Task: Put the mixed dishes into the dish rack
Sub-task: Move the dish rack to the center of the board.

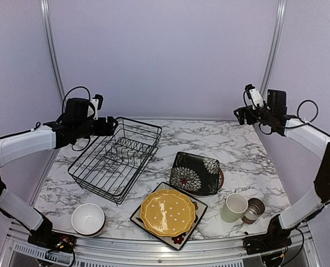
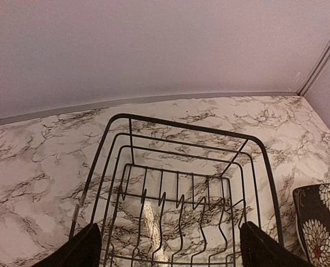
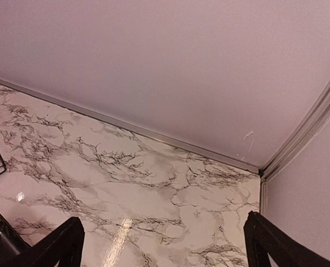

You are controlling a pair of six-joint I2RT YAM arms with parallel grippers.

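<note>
Starting at the bottom of the top view, a white bowl (image 1: 88,218) sits mouth up at lower left on the marble desk (image 1: 248,150). To its right a yellow scalloped plate (image 1: 168,212) lies flat on a black square plate (image 1: 179,240), whose corners point up, down and sideways in the frame. Further right, a pale green mug (image 1: 234,207) stands just beside a small grey-brown cup (image 1: 254,209). Neither wrist view shows any of these four.

Above them, at centre, lies a second black flowered plate (image 1: 195,173), apart from the stack. The left wrist view catches only its corner at lower right, and the right wrist view only a dark sliver at bottom left.

The dish rack (image 1: 116,157) stands open side up in the left half of the frame. Its long axis runs from lower left to upper right. Only the left wrist view shows its upright prongs (image 2: 181,222) clearly, in a row across the lower frame.

The left tool (image 2: 169,231) hangs above the rack's upper left end. Its dark fingers (image 2: 81,250) are spread wide with nothing between them. The right tool (image 3: 164,218), high at upper right of the top view, is also spread wide and holds nothing. Its own view shows mostly bare desk and the pale wall (image 3: 181,67).
</note>
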